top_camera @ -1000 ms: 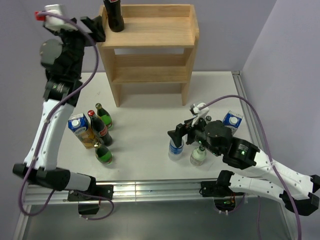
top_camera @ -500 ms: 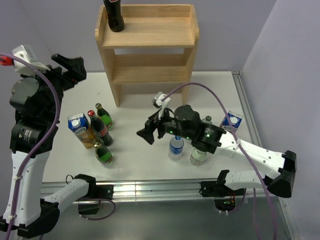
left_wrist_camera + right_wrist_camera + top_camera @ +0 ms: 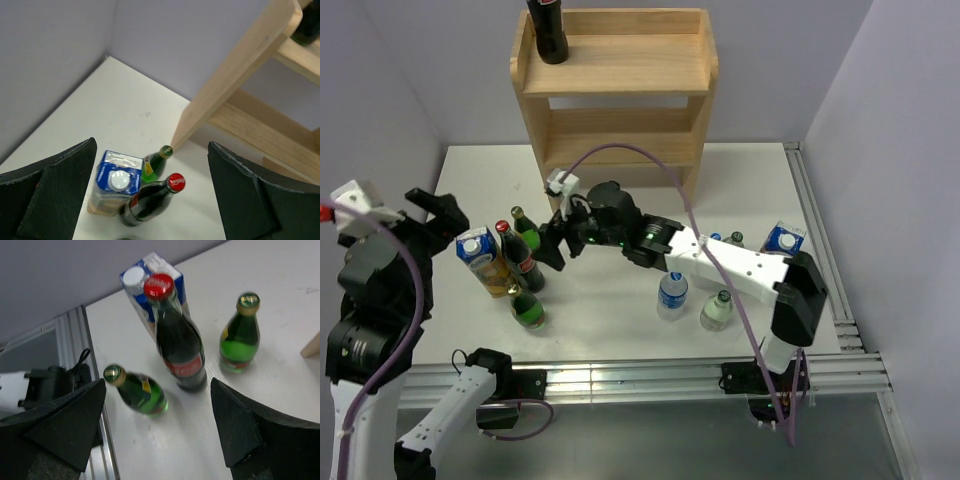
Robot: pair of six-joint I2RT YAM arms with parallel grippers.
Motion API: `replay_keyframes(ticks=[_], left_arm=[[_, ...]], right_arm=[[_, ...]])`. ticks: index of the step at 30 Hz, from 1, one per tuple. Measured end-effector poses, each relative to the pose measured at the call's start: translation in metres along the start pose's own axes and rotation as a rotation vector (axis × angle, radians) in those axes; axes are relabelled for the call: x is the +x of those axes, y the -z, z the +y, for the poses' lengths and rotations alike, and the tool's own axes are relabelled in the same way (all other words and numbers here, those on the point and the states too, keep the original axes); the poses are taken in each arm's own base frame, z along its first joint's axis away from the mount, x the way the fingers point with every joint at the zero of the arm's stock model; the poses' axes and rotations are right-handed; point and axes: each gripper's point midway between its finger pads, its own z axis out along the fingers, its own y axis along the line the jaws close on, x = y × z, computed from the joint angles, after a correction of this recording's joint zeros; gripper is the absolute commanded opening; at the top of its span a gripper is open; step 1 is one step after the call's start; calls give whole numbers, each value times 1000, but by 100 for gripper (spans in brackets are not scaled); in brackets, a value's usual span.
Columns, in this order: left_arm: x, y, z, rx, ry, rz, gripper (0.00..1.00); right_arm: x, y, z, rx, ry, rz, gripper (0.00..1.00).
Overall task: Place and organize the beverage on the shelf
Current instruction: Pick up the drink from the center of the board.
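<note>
One grab: slip spread, empty right gripper (image 3: 157, 390) round cola (image 3: 177, 347) mid-frame, maybe its neck; miss green bottle (image 3: 137, 392) lower left.

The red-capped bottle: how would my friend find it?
Start at the wooden shelf, then look to the left side of the white table. The red-capped bottle stands there next to the blue carton, between one green bottle and another. It is the only dark one, and it is taller than the green ones.
</note>
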Motion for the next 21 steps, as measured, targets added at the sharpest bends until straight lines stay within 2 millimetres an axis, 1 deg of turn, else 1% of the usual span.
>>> replay_keyframes(ticks=[2, 4, 5, 7, 10, 14, 21], left_arm=[[-6, 9, 13, -29, 7, -39, 99], [-6, 14, 21, -49, 5, -55, 100], [-4, 14, 23, -54, -1, -54, 100], [3, 13, 25, -54, -20, -39, 99], [12, 12, 22, -31, -42, -9, 99], [15, 12, 16, 2, -51, 8, 100], [22, 13, 9, 56, -65, 35, 99]], right_arm=[[0, -19, 2, -14, 5, 7, 89], [0, -38, 6, -25, 14, 10, 88], [-1, -48, 8, -26, 24, 8, 88], [1, -63, 12, -32, 36, 11, 88], [4, -80, 14, -26, 49, 13, 87], [6, -98, 5, 12, 70, 8, 86], [6, -114, -11, 83, 97, -5, 84]])
